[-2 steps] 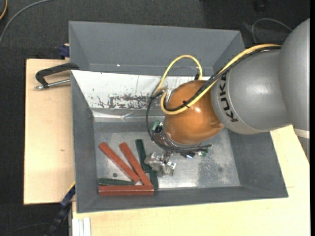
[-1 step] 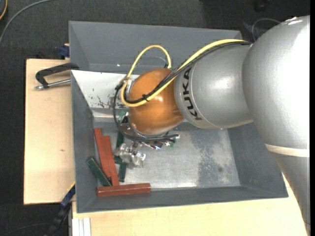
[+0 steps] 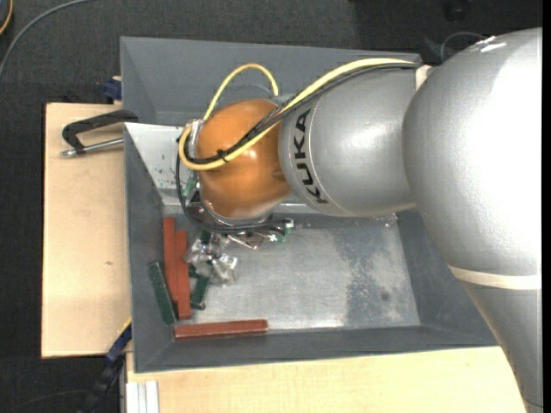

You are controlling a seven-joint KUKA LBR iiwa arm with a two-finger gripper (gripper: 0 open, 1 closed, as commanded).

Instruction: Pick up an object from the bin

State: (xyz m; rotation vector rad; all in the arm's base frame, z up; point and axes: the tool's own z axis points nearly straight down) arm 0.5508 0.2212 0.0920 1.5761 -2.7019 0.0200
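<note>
The tool (image 3: 213, 261) hung low in the bin's (image 3: 370, 274) left part, open or closed impossible to tell, beside a red-brown bar (image 3: 176, 261) and a dark green stick (image 3: 200, 292). A clean pick probably meant straddling one piece only, clear of its neighbours.

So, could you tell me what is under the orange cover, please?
The claw hangs beside a red-brown strip and a green stick; the bin floor directly beneath is covered.
</note>
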